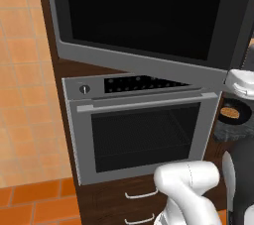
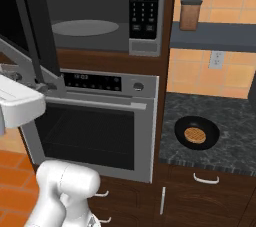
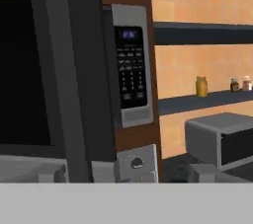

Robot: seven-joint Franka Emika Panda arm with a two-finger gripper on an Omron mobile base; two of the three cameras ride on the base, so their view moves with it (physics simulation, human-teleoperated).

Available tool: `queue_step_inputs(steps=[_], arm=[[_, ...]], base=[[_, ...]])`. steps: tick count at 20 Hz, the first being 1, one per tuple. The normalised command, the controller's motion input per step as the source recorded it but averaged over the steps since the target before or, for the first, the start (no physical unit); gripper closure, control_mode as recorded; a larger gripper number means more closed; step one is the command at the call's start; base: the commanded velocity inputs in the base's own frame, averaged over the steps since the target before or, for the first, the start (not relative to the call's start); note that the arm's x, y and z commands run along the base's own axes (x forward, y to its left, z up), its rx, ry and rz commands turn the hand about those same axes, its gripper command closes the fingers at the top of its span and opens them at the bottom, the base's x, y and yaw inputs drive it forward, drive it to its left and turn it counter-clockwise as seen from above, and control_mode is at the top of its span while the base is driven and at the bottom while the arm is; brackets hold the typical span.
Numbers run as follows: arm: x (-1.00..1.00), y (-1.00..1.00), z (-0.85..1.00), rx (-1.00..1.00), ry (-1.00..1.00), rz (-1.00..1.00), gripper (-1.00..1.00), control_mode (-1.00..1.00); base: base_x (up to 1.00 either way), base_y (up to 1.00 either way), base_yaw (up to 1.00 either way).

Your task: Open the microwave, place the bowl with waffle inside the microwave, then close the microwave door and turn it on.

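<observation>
Microwave door (image 1: 144,16) is swung wide open, black glass panel hanging out over the oven (image 2: 95,126) below. Microwave (image 2: 100,16) cavity is exposed in the right base view, grey turntable plate (image 2: 85,27) inside, keypad (image 2: 144,5) on its right edge. Bowl (image 2: 196,133) sits on the dark speckled worktop (image 2: 235,121) right of the oven, well apart from the microwave, with the waffle (image 2: 195,134) lying flat in it. The bowl also shows at the right edge of the left base view. Claw fingers are visible at the bottom of the hand view, spread wide apart. Brown jar (image 2: 190,14) on the shelf above the worktop.
</observation>
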Motion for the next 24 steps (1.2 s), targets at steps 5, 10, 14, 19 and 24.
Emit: queue_step_inputs(steps=[5, 10, 14, 19, 24], arm=[[0.56, -0.95, 0.06, 0.78, 0.27, 0.19, -1.00, -1.00], [0.64, -0.88, -0.09, 1.00, 0.20, 0.16, -1.00, -1.00], [0.50, -0.22, -0.59, 0.69, 0.05, 0.15, -1.00, -1.00], [0.56, 0.44, -0.72, 0.36, 0.00, 0.18, -1.00, -1.00], [0.55, 0.72, -0.35, 0.33, 0.00, 0.24, -1.00, -1.00]], base=[[0.00, 0.00, 0.00], [0.00, 0.00, 0.00], [0.00, 0.00, 0.00], [0.00, 0.00, 0.00], [0.00, 0.00, 0.00]])
